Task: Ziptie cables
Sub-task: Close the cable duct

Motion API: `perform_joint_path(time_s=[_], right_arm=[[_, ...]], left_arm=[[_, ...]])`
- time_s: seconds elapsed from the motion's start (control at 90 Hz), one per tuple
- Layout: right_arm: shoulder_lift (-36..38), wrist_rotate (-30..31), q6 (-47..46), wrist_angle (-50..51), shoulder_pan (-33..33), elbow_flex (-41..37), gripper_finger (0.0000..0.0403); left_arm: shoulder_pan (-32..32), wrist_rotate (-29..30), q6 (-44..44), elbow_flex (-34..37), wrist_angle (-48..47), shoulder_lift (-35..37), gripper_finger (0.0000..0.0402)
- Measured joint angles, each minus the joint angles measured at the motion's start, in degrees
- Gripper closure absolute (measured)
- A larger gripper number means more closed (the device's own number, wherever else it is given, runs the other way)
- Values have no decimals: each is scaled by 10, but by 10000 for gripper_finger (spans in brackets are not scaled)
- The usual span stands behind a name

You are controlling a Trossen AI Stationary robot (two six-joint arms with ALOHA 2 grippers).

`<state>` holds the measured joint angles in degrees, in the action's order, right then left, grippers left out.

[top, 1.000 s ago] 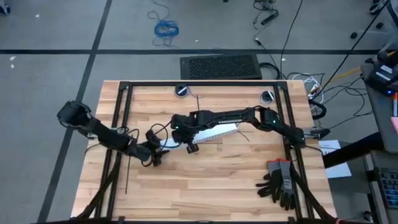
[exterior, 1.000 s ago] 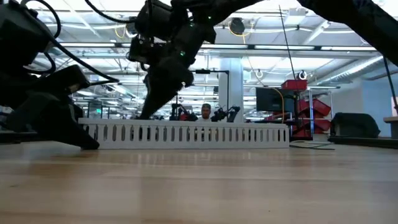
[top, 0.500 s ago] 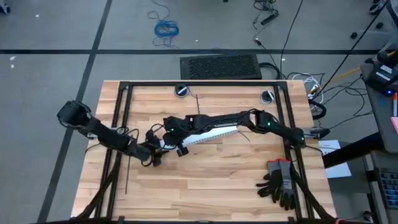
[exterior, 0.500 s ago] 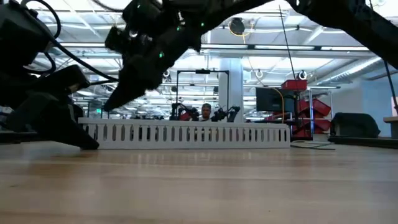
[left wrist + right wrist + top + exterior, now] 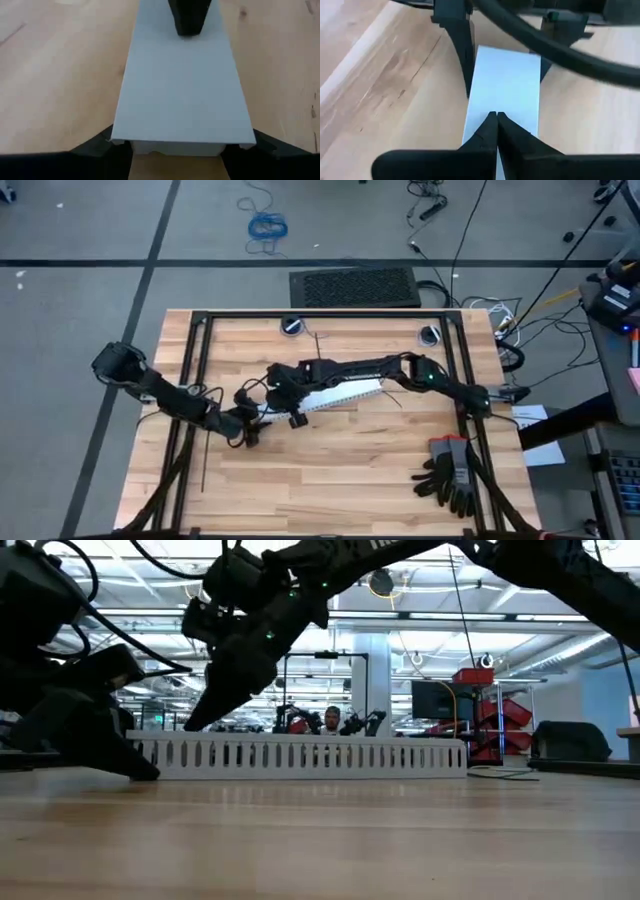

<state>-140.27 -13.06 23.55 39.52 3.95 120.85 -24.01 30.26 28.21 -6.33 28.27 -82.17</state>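
At frame centre-left, the left claw (image 5: 248,427) grips the end of the white slotted duct (image 5: 182,95), its 2 fingers (image 5: 95,146) spread against the duct's sides. Beyond, the right claw (image 5: 494,116), fingertips pressed together, points down over the duct lid. Cables but no zipties can be made out. Only the high view shows gloves (image 5: 448,472), lower right of the bench (image 5: 330,470).

Overhead, table-level and both close wrist views share the white duct (image 5: 338,393).
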Motion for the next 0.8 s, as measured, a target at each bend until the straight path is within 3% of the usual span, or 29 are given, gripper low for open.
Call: perform_joint_path(time_s=[0.489,0.8], right_arm=[[13,40,12,91,-13,28,403],[-5,21,28,-26,-34,60,403]], left_arm=[[0,-4,-2,0,-1,0,157],[18,-39,-56,-10,32,-1,157]])
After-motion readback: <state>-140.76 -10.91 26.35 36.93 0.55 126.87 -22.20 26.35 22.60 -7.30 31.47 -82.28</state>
